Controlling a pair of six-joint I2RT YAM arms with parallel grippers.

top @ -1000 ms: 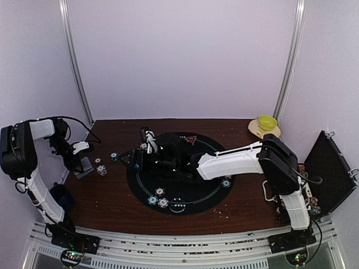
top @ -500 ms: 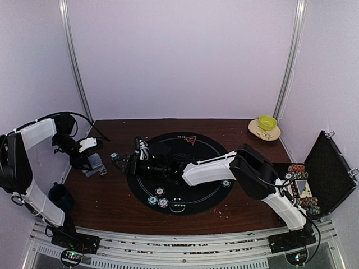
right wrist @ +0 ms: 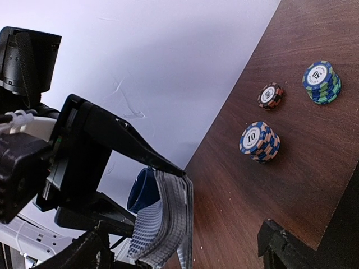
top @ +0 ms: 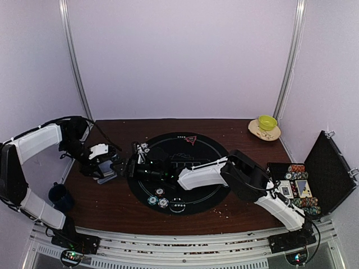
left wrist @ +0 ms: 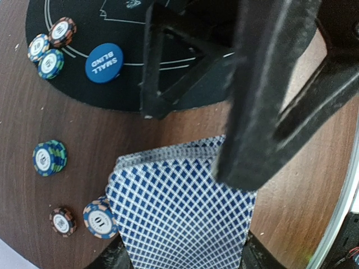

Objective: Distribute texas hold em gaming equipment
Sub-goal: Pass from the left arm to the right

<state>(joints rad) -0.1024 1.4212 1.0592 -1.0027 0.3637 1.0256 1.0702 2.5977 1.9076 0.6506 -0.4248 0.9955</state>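
Evidently a hand-over is being set up at the left side of the table [top: 112, 207], just off the left rim of the black mat [top: 213, 193]. The left gripper [top: 104, 169] holds the deck of cards [left wrist: 179, 218] clear of the wood. Its fingers [left wrist: 112, 259] press against the deck's two long sides at the near end, so the far end is free. That free end points toward the mat and the right gripper [top: 134, 159]. The deck's long axis therefore runs roughly from one gripper to the other, with the blue-latticed back turned toward the left wrist. The right gripper's fingers [left wrist: 269, 84] are spread wide on either side of the free end, one crossing a corner of the deck; whether it touches the cards I cannot tell. I judge this lets the right arm draw cards off while the left steadies the rest. Three chip stacks [right wrist: 259, 142] stand on bare wood beside the deck, and the small-blind button [left wrist: 104, 63] lies on the mat near its rim.
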